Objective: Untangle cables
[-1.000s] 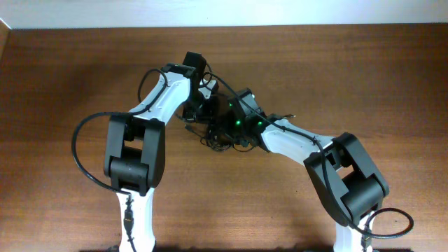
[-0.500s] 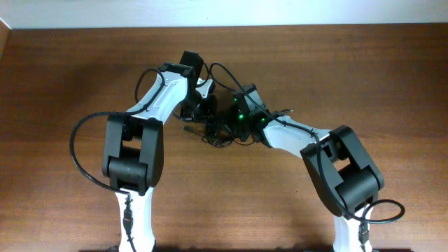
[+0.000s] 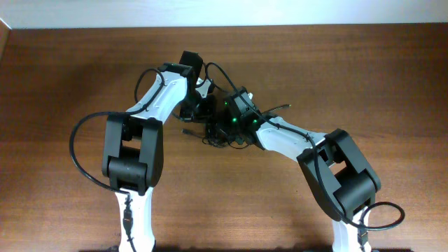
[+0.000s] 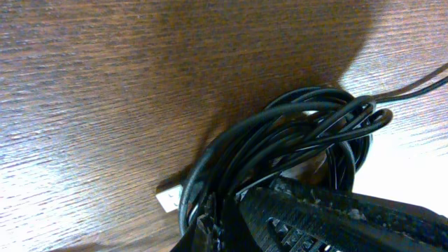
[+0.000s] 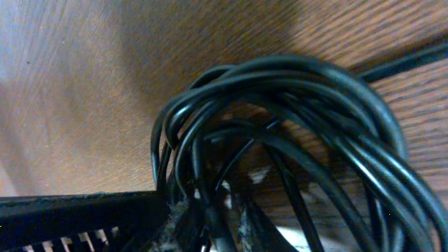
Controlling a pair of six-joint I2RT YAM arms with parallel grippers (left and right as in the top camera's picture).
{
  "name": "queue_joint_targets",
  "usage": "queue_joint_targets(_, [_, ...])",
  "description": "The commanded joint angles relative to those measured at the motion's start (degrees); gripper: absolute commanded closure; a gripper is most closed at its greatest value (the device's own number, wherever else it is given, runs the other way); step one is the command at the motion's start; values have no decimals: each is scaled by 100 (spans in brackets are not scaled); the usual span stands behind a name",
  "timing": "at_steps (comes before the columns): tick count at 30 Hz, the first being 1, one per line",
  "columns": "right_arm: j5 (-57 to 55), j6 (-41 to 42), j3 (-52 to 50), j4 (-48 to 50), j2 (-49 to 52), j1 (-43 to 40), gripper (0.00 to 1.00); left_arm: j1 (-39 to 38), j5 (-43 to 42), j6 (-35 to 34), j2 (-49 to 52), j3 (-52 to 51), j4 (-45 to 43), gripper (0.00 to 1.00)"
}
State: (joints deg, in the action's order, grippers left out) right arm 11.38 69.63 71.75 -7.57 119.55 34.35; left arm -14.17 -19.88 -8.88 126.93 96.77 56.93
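The cables [image 3: 218,134] lie as a small knotted black bundle at mid-table, between the two wrists. My left gripper [image 3: 203,115] comes in from the upper left and is shut on strands at the bundle's edge. In the left wrist view the loops [image 4: 294,133] fan out above the jaws [image 4: 231,210], and a white plug [image 4: 170,199] pokes out on the wood. My right gripper [image 3: 225,126] presses in from the right. In its wrist view the coils [image 5: 294,105] fill the frame, with strands pinched between the fingers [image 5: 210,217].
Thick black arm cables loop beside each base, one on the left [image 3: 78,150] and one at the lower right [image 3: 381,218]. A loose strand [image 3: 276,108] trails right from the bundle. The brown wooden table [image 3: 364,77] ends at a pale wall at the back.
The right wrist has slid left into the bundle and its jaws have narrowed onto strands. The left gripper stays shut and has barely moved.
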Motion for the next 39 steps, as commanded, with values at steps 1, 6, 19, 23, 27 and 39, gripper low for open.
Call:
queue_joint_targets(1, [-699, -404, -236, -256, 269, 85, 85, 4, -22, -72, -181, -37, -9, 100])
queue_joint_targets(6, [-31, -975, -234, -278, 160, -55, 96, 4, -22, -72, -181, -37, -9, 100])
queue_joint_targets(19, [1185, -1545, -232, -332, -907, -702, 96, -2, -24, -70, -181, -37, -11, 100])
queue_joint_targets(23, [1104, -1543, -229, -313, -905, -734, 96, -7, -24, -70, -181, -37, -9, 100])
queue_joint_targets(27, [1108, -1537, -229, 66, -903, -927, 96, -7, -22, -70, -181, -37, -9, 100])
queue_joint_targets(39, [-719, -1543, -234, -1569, -848, -1493, 96, -7, -24, -70, -181, -37, -9, 100])
